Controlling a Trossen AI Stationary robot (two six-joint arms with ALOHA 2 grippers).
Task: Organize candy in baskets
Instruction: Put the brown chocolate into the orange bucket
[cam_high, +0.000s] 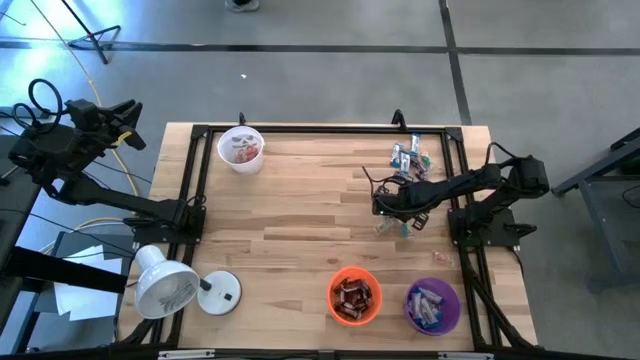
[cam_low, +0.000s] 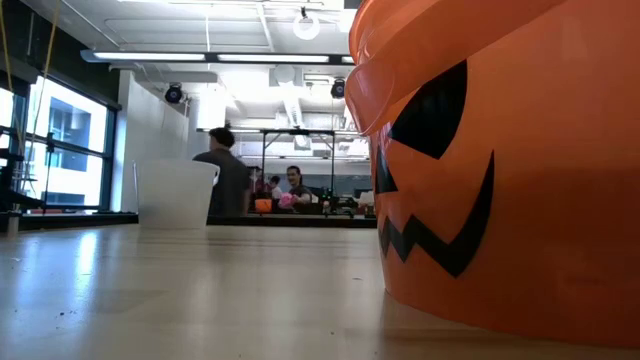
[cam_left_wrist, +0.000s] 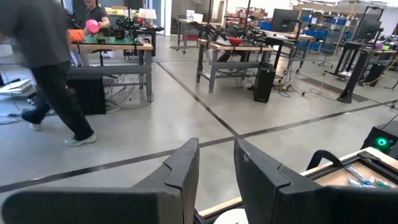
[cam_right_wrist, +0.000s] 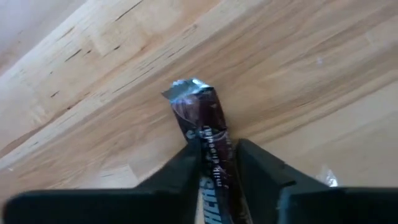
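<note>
My right gripper (cam_high: 385, 208) points steeply down at the table's right half, closing on a dark brown candy bar (cam_right_wrist: 202, 130). A pile of mixed candy (cam_high: 410, 158) lies at the far right, and loose pieces (cam_high: 398, 227) lie beside the gripper. The white basket (cam_high: 240, 148) stands at the far left. The orange basket (cam_high: 355, 296) and the purple basket (cam_high: 432, 305) stand at the near right, each holding candy. My left gripper (cam_left_wrist: 216, 168) is raised off the table's left side, open, with nothing between its fingers. My right gripper is about to pinch the dark brown candy bar by its two long sides (cam_right_wrist: 214, 163) between its two fingers. They come from above at a steep slant and lie along the bar. The bar's crimped end (cam_right_wrist: 186, 90) sticks out past the fingertips, just over the wood. I cannot tell whether it rests there.
A white dome lamp (cam_high: 175, 288) lies at the near left corner. A black frame (cam_high: 200, 180) runs around the tabletop. The orange basket (cam_low: 500, 160) fills the right of the low view. People stand in the room beyond the table.
</note>
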